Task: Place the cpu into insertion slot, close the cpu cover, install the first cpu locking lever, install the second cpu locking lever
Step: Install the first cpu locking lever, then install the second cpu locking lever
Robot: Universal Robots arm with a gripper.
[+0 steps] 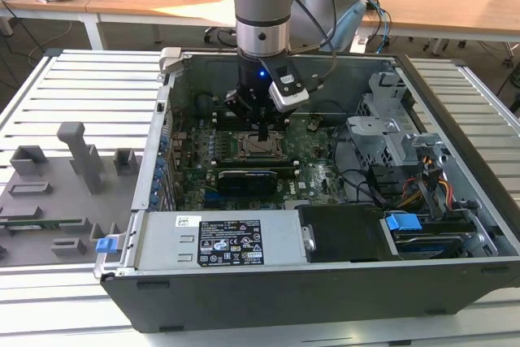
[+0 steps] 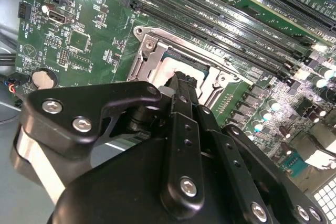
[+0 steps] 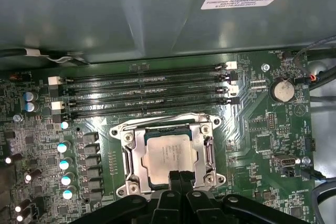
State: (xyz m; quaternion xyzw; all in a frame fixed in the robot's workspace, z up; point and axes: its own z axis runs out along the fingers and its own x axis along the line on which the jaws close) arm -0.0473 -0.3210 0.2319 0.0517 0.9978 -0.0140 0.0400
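A: An open computer case (image 1: 325, 282) on a slatted bench, a robot arm (image 1: 262, 6) reaching straight down into it. What is the arm over?

B: The slot (image 1: 262, 147), the square socket on the green board (image 1: 317, 172). The gripper (image 1: 262, 130) hangs directly above it, its tips just at the socket's edge. That plumb stance looks chosen for pressing down on the socket's parts rather than for carrying anything.

A: And the cpu?

B: Already seated. In the first wrist view the cpu (image 3: 170, 154) lies flat in the slot (image 3: 169, 153), silver face up, and the cover (image 3: 137, 156) is down around it, its window framing the chip. One wire lever (image 3: 173, 116) runs along the memory-slot side of the socket; whether it is latched, I cannot tell.

A: The claw itself?

B: Fingers (image 3: 180, 182) pressed together, nothing between them, their tips over the socket's edge farthest from the memory slots (image 3: 142, 90). I judge the placing done and the work now on the cover or levers.

A: What does each camera add?

B: The exterior view gives the setting: a grey fixture tray (image 1: 57, 193) right beside the case on that view's left, the power supply (image 1: 219, 241) near the socket, drive bays (image 1: 406, 168) beyond. The first wrist view gives the chip's full face. In the second wrist view the gripper (image 2: 181, 85) hides most of the cpu (image 2: 170, 69), but the cover's (image 2: 149, 56) hinge and screw stand out plainly.
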